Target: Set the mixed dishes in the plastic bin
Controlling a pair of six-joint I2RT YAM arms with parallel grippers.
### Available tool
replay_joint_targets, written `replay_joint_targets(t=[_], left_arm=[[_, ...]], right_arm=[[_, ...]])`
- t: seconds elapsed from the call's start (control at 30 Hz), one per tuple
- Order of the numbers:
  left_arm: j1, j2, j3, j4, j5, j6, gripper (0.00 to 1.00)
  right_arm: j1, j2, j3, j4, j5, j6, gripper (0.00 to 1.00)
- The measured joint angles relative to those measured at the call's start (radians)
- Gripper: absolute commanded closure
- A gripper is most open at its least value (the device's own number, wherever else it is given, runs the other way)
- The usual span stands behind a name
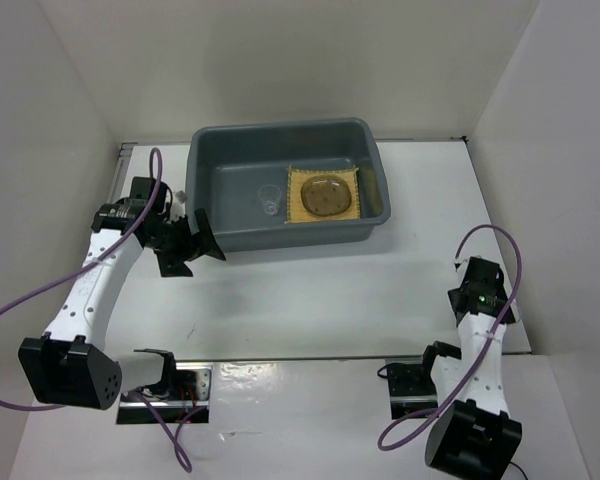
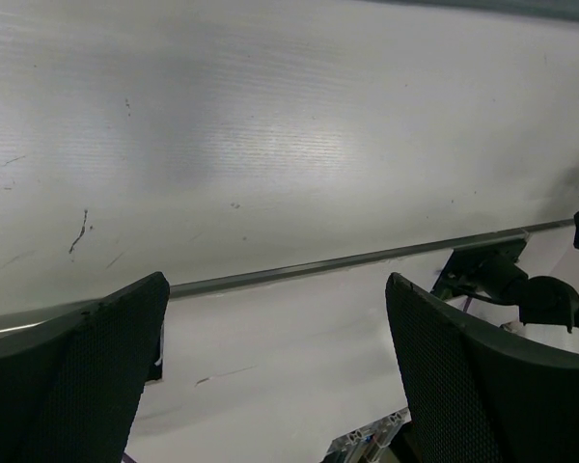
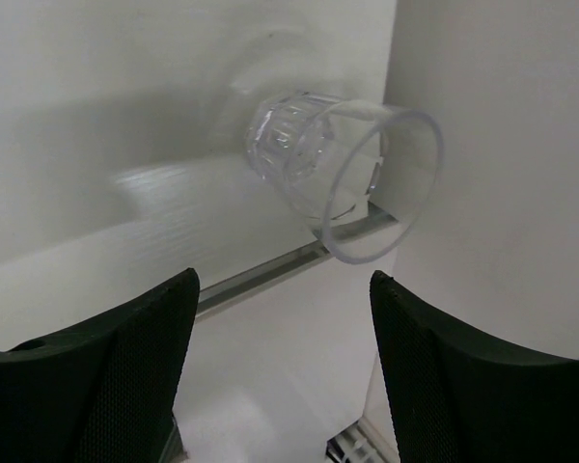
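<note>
Left tool [image 1: 192, 252] stands spread wide with nothing between its fingers, and the right tool [image 3: 285, 280] is spread too, gripping nothing. Both work over a white desk [image 1: 310, 300] closed in by plain white walls [image 1: 280, 60]. A thin metal strip [image 1: 330, 357] runs across the desk's near part, and the arm bases are bolted just below it. Purple cables [image 1: 10, 320] loop beside each arm.

The left arm reaches forward from its base, with its tool just beside the near left corner of the plastic bin [image 1: 208, 150]. Its wrist camera sees mostly bare desk and the strip. The right arm rises at the right side of the desk, well apart from the bin, with its wrist folded over.

The grey bin sits at the far middle of the desk. Inside it, the tan bamboo mat [image 1: 295, 212] lies flat in the right half, and a see-through round plate [image 1: 330, 195] rests on it. A small clear cup [image 1: 270, 200] stands left of the mat. In the right wrist view, a second clear cup [image 3: 338, 178] is upright with its open mouth toward the camera. It is beyond the fingertips and near the wall, but whether it rests on the desk I cannot tell
</note>
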Motion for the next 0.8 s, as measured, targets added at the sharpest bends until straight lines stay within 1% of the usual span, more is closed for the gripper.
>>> replay_joint_targets(t=[0.13, 0.27, 0.33, 0.37, 0.4, 0.5, 0.6, 0.63, 0.67, 0.73, 0.77, 0.8], left_arm=[[0.000, -0.012, -0.026, 0.026, 0.022, 0.004, 0.01], [-0.001, -0.040, -0.076, 0.042, 0.039, -0.013, 0.01], [-0.001, -0.054, -0.093, 0.048, 0.044, -0.019, 0.01], [-0.001, -0.058, -0.099, 0.051, 0.046, -0.020, 0.01], [-0.001, -0.061, -0.103, 0.055, 0.048, -0.021, 0.01], [-0.001, -0.065, -0.111, 0.068, 0.052, -0.023, 0.01], [-0.001, -0.071, -0.122, 0.079, 0.053, -0.034, 0.01], [-0.001, -0.073, -0.125, 0.083, 0.054, -0.040, 0.01], [-0.001, -0.075, -0.128, 0.088, 0.057, -0.043, 0.01], [-0.001, -0.080, -0.137, 0.098, 0.060, -0.047, 0.01], [-0.001, -0.082, -0.142, 0.104, 0.061, -0.047, 0.01], [-0.001, -0.085, -0.148, 0.109, 0.062, -0.047, 0.01]], right_arm=[[-0.026, 0.067, 0.000, 0.003, -0.032, -0.046, 0.24], [-0.035, 0.130, 0.021, 0.015, -0.029, -0.082, 0.24], [-0.035, 0.163, 0.033, 0.023, -0.053, -0.093, 0.25], [-0.035, 0.182, 0.037, 0.025, -0.067, -0.098, 0.28], [-0.035, 0.195, 0.039, 0.027, -0.076, -0.104, 0.33], [-0.035, 0.225, 0.041, 0.027, -0.100, -0.119, 0.40], [-0.035, 0.246, 0.043, 0.030, -0.112, -0.135, 0.42], [-0.035, 0.255, 0.044, 0.032, -0.116, -0.139, 0.43], [-0.035, 0.262, 0.045, 0.032, -0.117, -0.144, 0.46], [-0.035, 0.287, 0.056, 0.032, -0.120, -0.152, 0.58], [-0.035, 0.301, 0.065, 0.033, -0.124, -0.154, 0.65], [-0.035, 0.312, 0.075, 0.033, -0.126, -0.156, 0.75]])
